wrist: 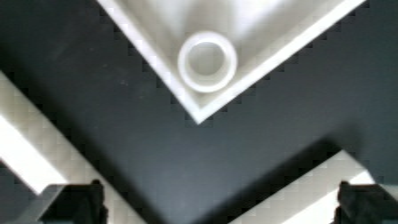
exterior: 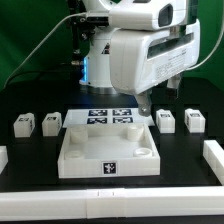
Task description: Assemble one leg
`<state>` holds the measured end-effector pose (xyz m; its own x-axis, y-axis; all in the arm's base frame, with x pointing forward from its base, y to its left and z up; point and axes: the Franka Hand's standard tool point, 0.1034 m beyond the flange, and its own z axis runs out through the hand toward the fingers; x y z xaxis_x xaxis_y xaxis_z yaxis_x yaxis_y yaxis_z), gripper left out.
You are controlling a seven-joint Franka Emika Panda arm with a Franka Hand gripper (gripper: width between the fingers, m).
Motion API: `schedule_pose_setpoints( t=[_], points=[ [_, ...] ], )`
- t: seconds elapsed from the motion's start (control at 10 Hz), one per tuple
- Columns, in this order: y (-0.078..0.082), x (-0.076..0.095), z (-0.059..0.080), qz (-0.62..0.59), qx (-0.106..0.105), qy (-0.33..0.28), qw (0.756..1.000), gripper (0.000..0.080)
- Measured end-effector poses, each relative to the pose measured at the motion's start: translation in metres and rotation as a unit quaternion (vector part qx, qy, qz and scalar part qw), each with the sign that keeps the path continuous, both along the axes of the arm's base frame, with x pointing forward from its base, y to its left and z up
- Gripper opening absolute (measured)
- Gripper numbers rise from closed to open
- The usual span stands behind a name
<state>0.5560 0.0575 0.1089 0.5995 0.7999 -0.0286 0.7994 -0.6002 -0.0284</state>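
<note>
Four small white legs with tags stand on the black table: two at the exterior view's left (exterior: 22,124) (exterior: 49,123) and two at its right (exterior: 166,120) (exterior: 194,120). The white tray-like tabletop (exterior: 75,150) lies in the middle. My gripper (exterior: 157,98) hangs off the tabletop's near right corner, near the white rails. In the wrist view the gripper (wrist: 217,206) is open and empty, with a dark fingertip (wrist: 71,205) at each side and black table between. A corner of the tabletop (wrist: 267,50) with its round socket (wrist: 206,60) lies ahead of the fingers. No leg shows in the wrist view.
The marker board (exterior: 110,117) lies just behind the tabletop. White rails (exterior: 8,157) (exterior: 214,156) lie at the table's left and right front. White strips (wrist: 18,135) (wrist: 267,190) cross the wrist view beside the fingers.
</note>
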Motion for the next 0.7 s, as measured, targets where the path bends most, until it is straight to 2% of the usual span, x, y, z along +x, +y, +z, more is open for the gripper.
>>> schedule_pose_setpoints(
  t=[0.2, 0.3, 0.4, 0.5, 0.7],
  points=[
    [0.004, -0.032, -0.009, 0.058, 0.001, 0.015, 0.998, 0.0650],
    [0.003, -0.047, -0.009, 0.091, 0.000, 0.013, 0.996, 0.0650],
    [0.002, -0.056, -0.006, 0.149, -0.003, -0.003, 0.989, 0.0650],
    [0.000, -0.061, -0.005, 0.216, -0.003, -0.010, 0.976, 0.0650],
    [-0.001, -0.059, -0.007, 0.244, -0.002, -0.007, 0.970, 0.0650]
  ],
)
